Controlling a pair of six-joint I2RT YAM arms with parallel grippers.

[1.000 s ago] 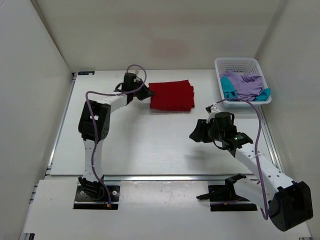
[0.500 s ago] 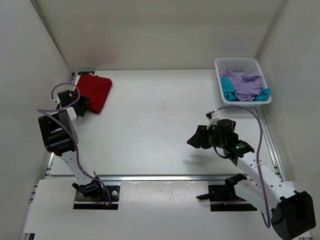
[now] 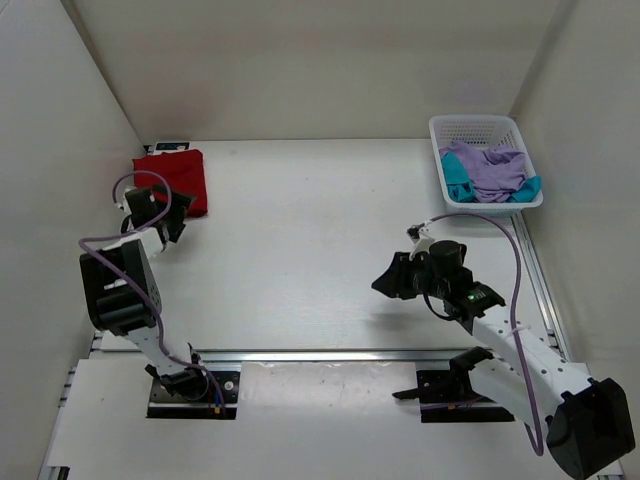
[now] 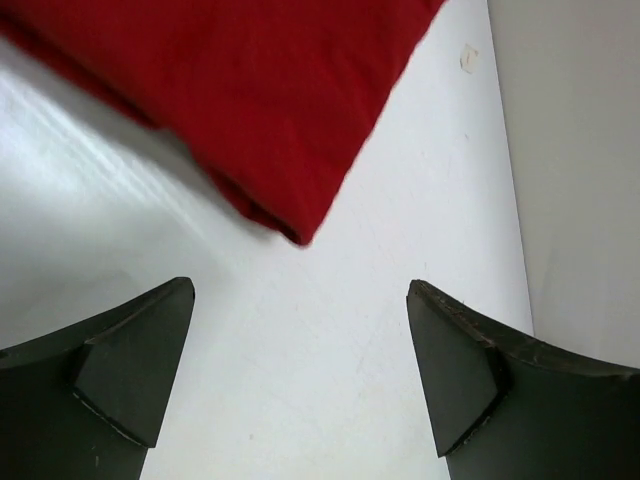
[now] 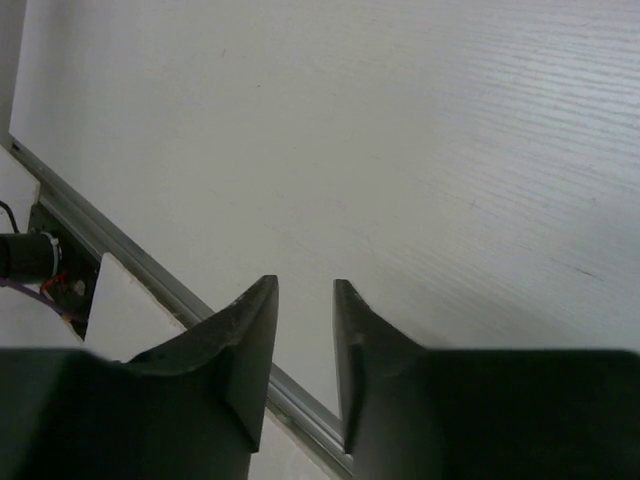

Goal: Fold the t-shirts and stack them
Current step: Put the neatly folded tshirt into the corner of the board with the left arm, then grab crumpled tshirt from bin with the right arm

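The dark red t-shirt lies folded in the table's far left corner; its near corner shows in the left wrist view. My left gripper sits just short of that corner, wide open, with only bare table between its fingers. The lavender t-shirt and the teal t-shirt lie crumpled in the white basket at the far right. My right gripper hovers over the table's right half, open by a narrow gap and holding nothing.
White walls close in on the left, back and right; the left wall stands right beside the red shirt. A metal rail runs along the table's near edge. A small dark label sits at the far left corner.
My left gripper carried the red shirt from the middle back to the far left corner, let go and opened wide. My right gripper narrowed its jaws and drifted slightly nearer.
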